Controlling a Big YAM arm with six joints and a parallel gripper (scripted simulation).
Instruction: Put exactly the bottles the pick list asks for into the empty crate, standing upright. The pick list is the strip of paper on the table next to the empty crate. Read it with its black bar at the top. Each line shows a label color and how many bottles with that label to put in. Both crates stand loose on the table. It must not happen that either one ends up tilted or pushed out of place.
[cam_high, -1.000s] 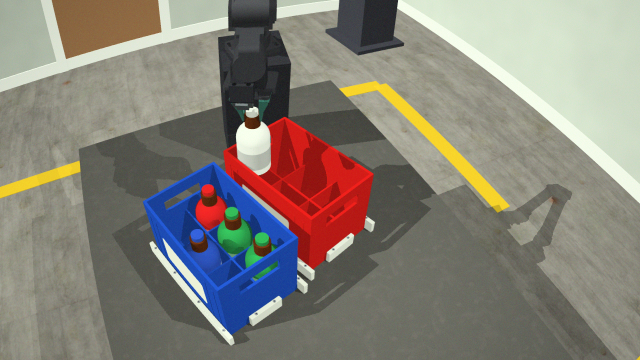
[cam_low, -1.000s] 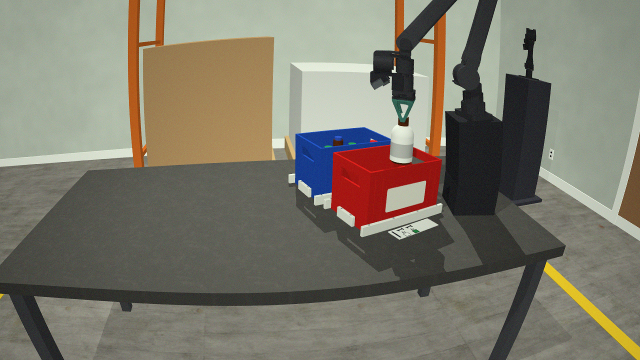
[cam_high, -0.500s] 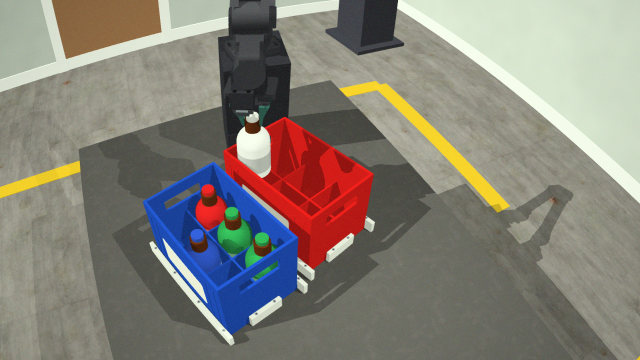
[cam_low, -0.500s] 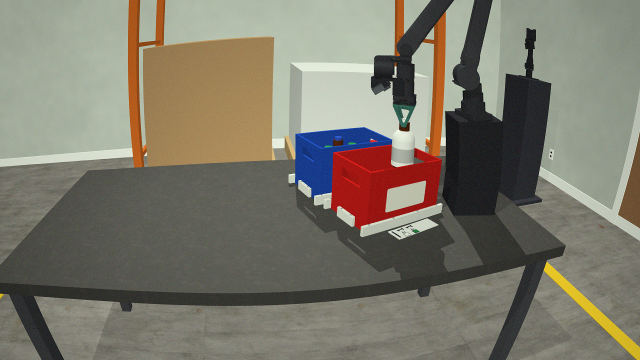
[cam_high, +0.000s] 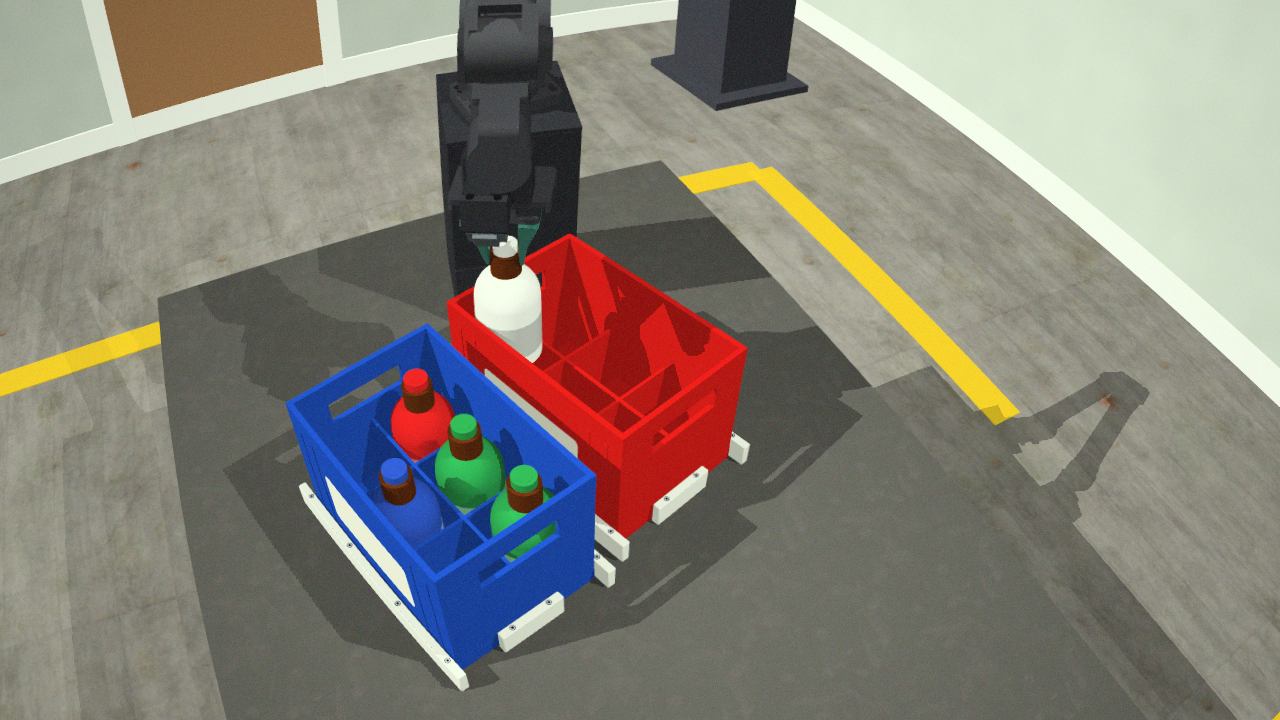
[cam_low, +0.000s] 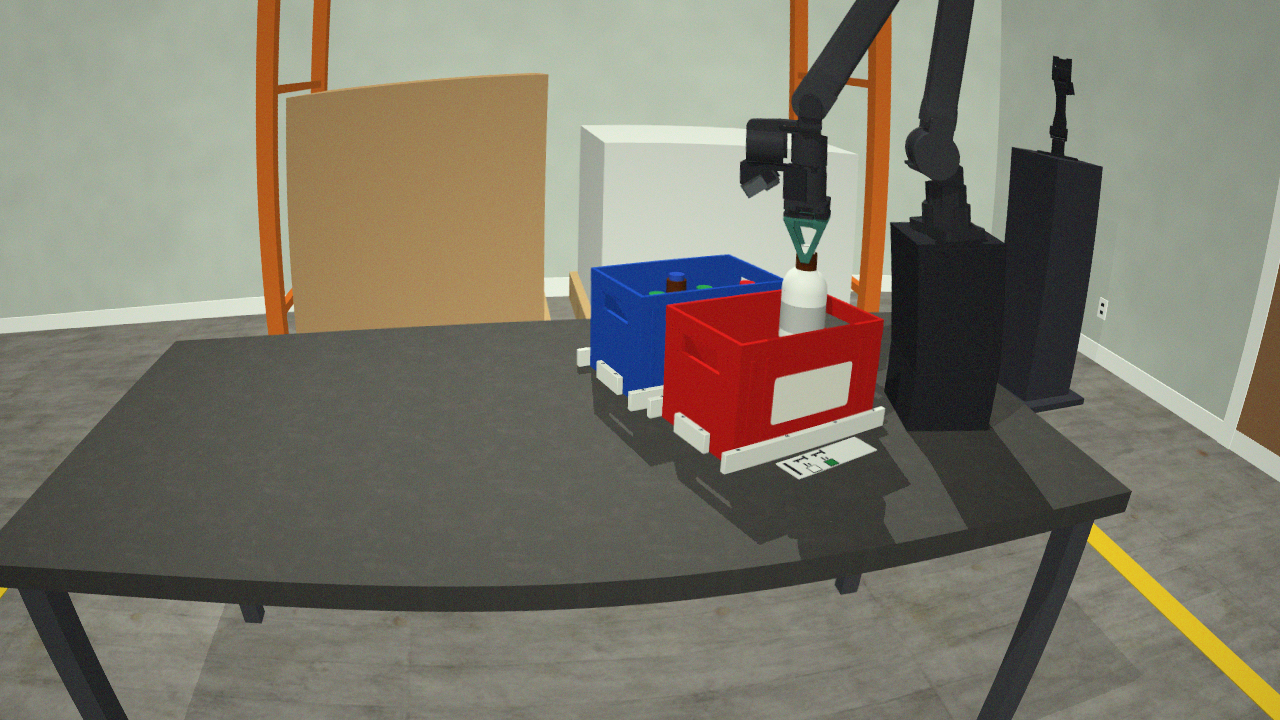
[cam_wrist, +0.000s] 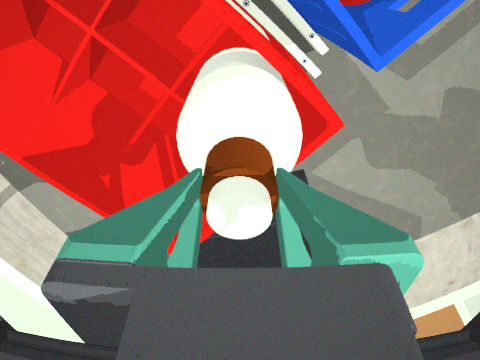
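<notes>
My gripper (cam_high: 503, 240) is shut on the brown neck of a white bottle (cam_high: 508, 304). The bottle hangs upright, its lower part inside the back corner cell of the red crate (cam_high: 608, 367). The same gripper (cam_low: 806, 241), bottle (cam_low: 802, 302) and red crate (cam_low: 774, 367) show in the exterior view. In the wrist view the green fingers clamp the white bottle (cam_wrist: 238, 116) over the red crate (cam_wrist: 107, 67). The blue crate (cam_high: 435, 483) holds a red bottle (cam_high: 420, 416), a blue bottle (cam_high: 402, 501) and two green bottles (cam_high: 467, 461) (cam_high: 521, 510). The pick list (cam_low: 823, 458) lies on the table in front of the red crate.
The arm's black pedestal (cam_low: 944, 322) stands right behind the red crate, with a second dark column (cam_low: 1047, 277) beside it. White rails (cam_high: 375, 582) edge both crates. The blue crate (cam_low: 671, 302) sits close beside the red one.
</notes>
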